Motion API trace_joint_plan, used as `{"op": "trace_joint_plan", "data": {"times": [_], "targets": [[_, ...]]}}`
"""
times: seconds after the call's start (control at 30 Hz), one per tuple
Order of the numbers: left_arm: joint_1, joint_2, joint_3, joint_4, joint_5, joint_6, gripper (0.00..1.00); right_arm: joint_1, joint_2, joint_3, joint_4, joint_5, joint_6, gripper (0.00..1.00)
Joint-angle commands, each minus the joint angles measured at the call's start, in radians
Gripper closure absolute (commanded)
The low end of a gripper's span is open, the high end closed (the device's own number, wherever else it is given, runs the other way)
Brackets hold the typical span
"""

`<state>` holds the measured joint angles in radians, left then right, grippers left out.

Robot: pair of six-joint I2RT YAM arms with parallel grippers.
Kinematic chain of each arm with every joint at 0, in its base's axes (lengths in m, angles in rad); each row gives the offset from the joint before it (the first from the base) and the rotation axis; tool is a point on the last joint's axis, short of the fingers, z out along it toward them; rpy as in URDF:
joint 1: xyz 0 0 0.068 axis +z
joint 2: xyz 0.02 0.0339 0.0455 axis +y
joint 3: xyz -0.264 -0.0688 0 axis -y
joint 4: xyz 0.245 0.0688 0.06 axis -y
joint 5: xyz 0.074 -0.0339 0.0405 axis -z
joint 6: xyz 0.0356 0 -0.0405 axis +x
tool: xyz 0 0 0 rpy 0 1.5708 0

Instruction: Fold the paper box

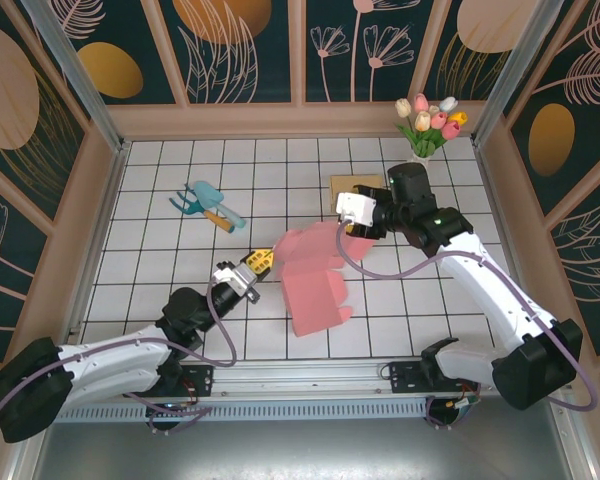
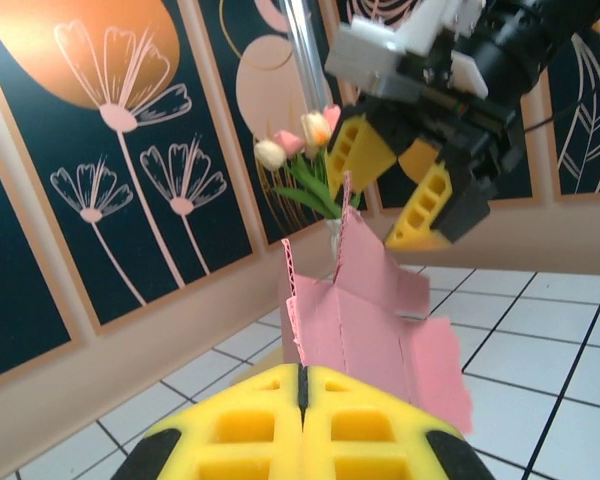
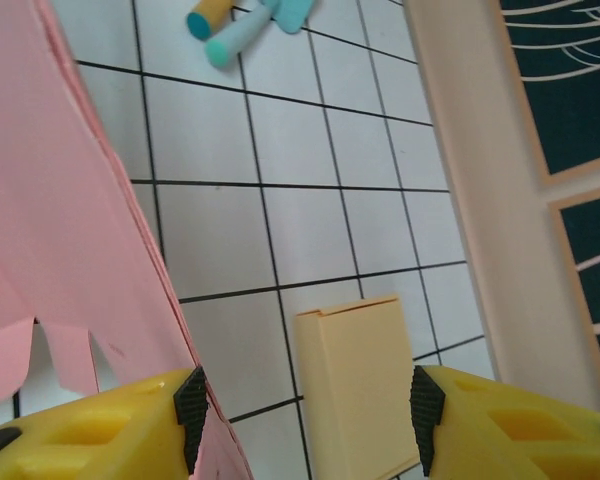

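Note:
The pink paper box (image 1: 315, 278) lies partly folded on the tiled table, its far flaps standing up. My left gripper (image 1: 257, 264) sits at the box's left corner. In the left wrist view its yellow fingertips (image 2: 305, 385) are pressed together with nothing seen between them, and the box (image 2: 370, 330) rises just beyond them. My right gripper (image 1: 352, 232) hovers over the box's far edge and stands open (image 3: 308, 415). A raised pink flap (image 3: 70, 250) rests against the inner face of its left pad (image 3: 190, 415). The left wrist view has the right gripper (image 2: 395, 185) above the flaps.
A small tan box (image 1: 355, 187) lies flat on the tiles behind the pink box, under my open right fingers (image 3: 355, 385). Teal toy garden tools (image 1: 208, 203) lie at the back left. A vase of tulips (image 1: 427, 125) stands at the back right. Walls enclose the table.

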<state>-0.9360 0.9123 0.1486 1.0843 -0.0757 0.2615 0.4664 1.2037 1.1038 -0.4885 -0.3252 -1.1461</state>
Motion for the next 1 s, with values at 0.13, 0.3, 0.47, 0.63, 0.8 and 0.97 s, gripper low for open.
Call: {"op": "trace_joint_plan", "data": {"times": [0.13, 0.3, 0.47, 0.63, 0.8, 0.97], "targets": [[-0.001, -0.033, -0.001, 0.057, 0.018, 0.02, 1.0, -0.009, 0.012, 0.008, -0.112, -0.136, -0.063, 0.44], [-0.001, -0.018, 0.005, 0.055, -0.003, 0.024, 1.0, -0.042, -0.011, 0.015, -0.154, -0.168, -0.08, 0.44], [0.0, -0.006, 0.009, 0.054, -0.01, 0.027, 1.0, -0.081, -0.055, 0.023, -0.182, -0.174, -0.093, 0.44], [0.0, -0.013, 0.008, 0.059, -0.004, 0.024, 1.0, -0.098, -0.092, -0.007, -0.167, -0.227, -0.084, 0.43], [0.0, -0.04, 0.002, 0.058, -0.007, 0.023, 1.0, -0.097, -0.081, -0.036, -0.153, -0.31, -0.07, 0.44], [-0.001, -0.055, -0.001, 0.057, -0.004, 0.023, 1.0, -0.095, -0.042, -0.062, -0.135, -0.334, -0.07, 0.44]]}}
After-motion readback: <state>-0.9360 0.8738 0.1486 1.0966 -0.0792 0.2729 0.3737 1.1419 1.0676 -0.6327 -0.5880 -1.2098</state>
